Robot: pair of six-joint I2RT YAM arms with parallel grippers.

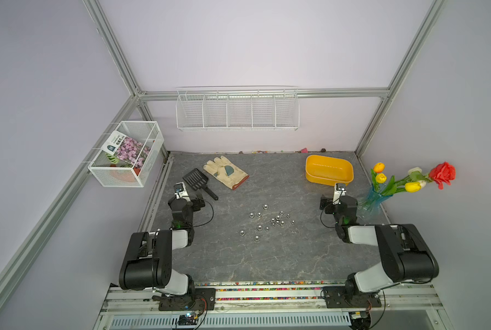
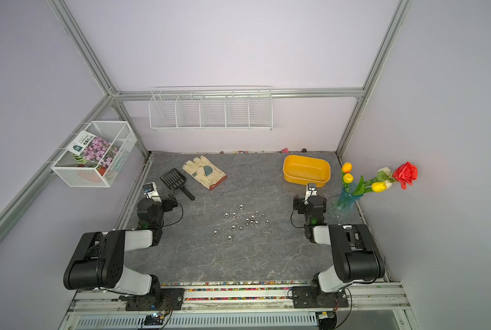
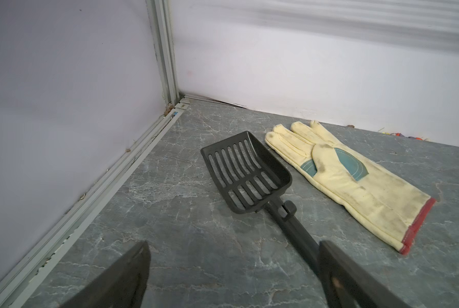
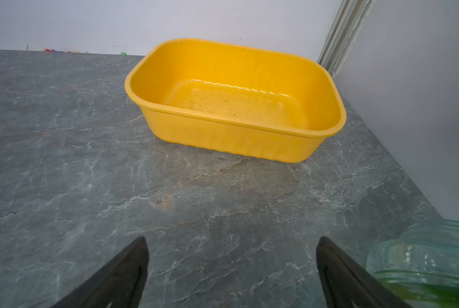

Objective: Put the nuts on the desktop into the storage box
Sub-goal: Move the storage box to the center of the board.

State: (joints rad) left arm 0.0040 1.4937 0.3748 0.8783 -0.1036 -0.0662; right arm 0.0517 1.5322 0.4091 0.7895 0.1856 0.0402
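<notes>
Two end effectors were mine, and both stood spread wide with only bare desk between the fingers. My left end effector (image 3: 233,248) hung low over the desk (image 1: 238,257). The handle of a black slotted scoop (image 3: 273,165) ran in just beside one of its fingers (image 3: 356,280); whether they touched I could not tell. Ahead of that end effector, past the scoop's pan, lay a soiled cream work glove (image 3: 356,192) with a red cuff, flat and palm up.

My right end effector (image 4: 231,240) also hung low, with the storage box (image 4: 223,136) straight ahead of it, near but apart. The box was upright, and its floor showed only specks of dirt. A blue-green glass vase (image 4: 423,253) stood just beside that end effector's outer finger and held a red rose and yellow tulips (image 1: 415,183).

The nuts (image 1: 278,217) lay loosely scattered on the desk in both top views (image 2: 252,217). They were in the open middle between my two end effectors, inboard of each, and well apart from the storage box. None touched either end effector.

Farther out, a white wire rack (image 1: 237,111) hung on the far wall. A white mesh basket (image 1: 124,174) hung on the side wall beyond my left end effector.
</notes>
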